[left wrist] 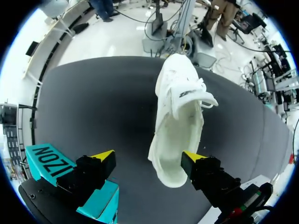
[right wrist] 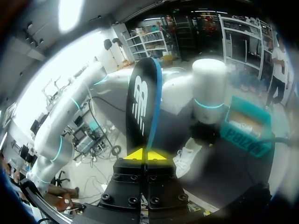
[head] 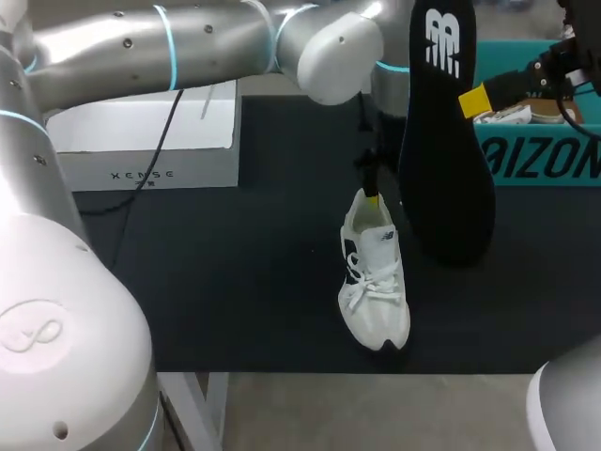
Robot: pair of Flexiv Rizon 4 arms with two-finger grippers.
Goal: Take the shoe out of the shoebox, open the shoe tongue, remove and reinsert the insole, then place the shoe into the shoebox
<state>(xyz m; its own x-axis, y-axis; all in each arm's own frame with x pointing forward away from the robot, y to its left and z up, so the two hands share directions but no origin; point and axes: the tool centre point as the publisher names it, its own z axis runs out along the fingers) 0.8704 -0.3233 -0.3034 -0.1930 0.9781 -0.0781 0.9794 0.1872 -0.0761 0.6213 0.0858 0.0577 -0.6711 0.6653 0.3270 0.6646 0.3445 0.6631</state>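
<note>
A white sneaker (head: 374,282) lies on the black mat (head: 235,272), toe toward the front edge. My left gripper (head: 368,188) hangs just above its heel. In the left wrist view the left gripper (left wrist: 148,157) is open. The sneaker (left wrist: 180,112) has its heel between the fingers: one tip is close beside it, the other well apart. My right gripper (head: 474,100) is shut on the edge of a black insole (head: 446,141) and holds it upright in the air, to the right of the shoe. In the right wrist view the insole (right wrist: 142,107) rises from the right gripper (right wrist: 145,154).
The open teal shoebox (head: 540,160) stands at the back right, with paper inside. It shows beside the left fingers (left wrist: 46,161) and beyond the shoe (right wrist: 245,128). A white box (head: 141,141) sits at the back left. My left arm (head: 188,47) spans the back of the table.
</note>
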